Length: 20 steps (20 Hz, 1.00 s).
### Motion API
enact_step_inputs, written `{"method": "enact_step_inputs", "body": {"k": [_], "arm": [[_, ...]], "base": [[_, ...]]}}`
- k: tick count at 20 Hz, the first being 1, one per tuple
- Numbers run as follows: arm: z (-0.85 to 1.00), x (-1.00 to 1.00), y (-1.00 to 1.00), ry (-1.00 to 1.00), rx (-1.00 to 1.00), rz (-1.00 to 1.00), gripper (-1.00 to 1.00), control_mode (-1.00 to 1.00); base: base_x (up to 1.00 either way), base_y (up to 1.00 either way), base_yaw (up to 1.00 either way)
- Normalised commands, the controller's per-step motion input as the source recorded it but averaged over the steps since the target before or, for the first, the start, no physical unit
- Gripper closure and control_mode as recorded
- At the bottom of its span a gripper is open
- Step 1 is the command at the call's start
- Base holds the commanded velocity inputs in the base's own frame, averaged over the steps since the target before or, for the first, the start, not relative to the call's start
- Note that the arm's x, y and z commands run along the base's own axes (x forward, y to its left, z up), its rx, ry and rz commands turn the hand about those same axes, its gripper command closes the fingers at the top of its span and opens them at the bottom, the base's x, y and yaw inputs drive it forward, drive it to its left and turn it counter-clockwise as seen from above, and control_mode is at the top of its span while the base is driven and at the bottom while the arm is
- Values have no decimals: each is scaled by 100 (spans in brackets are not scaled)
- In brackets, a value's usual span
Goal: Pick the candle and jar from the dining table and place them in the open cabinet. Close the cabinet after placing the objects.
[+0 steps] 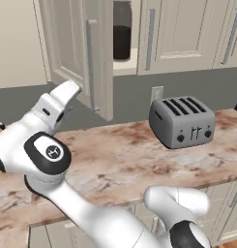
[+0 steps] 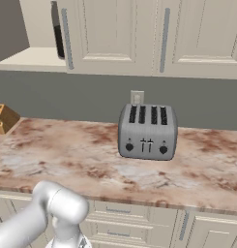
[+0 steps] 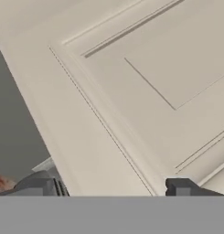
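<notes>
While the cabinet door [image 1: 79,53] is seen swung open in the left base view, the jar [image 1: 122,38] is found standing upright on the pale inner shelf [image 1: 125,67] of the cabinet, partly hidden by the door's edge. In the right base view the jar [image 2: 57,33] is seen as a dark sliver at the left edge of a closed door, above the shelf [image 2: 30,59]. The end effector [image 3: 114,187] is observed with its fingertips [image 3: 38,186] set wide apart and nothing held between them; the panelled face of the open door [image 3: 131,87] is seen close in front of them in the hand view. The arm's hand is placed against the lower edge of that door in the left base view; contact cannot be confirmed. A silver four-slot toaster [image 1: 183,121] is noted on the marble desk [image 1: 115,160], below the closed doors, with a wall outlet [image 1: 157,93] behind it. A wooden block [image 2: 3,117] is recorded at the desk's left end.
</notes>
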Motion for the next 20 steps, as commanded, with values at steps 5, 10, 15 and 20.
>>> {"method": "enact_step_inputs", "body": {"k": [5,10,15,20], "arm": [[9,68,-85,0,3,7,-100,-100],[19,75,-79,0,4,8,-100,-100],[24,61,-74,0,4,7,-100,-100],[17,61,-60,1,4,6,-100,-100]], "base": [[0,0,0],[0,0,0],[0,0,0],[0,0,0]]}}
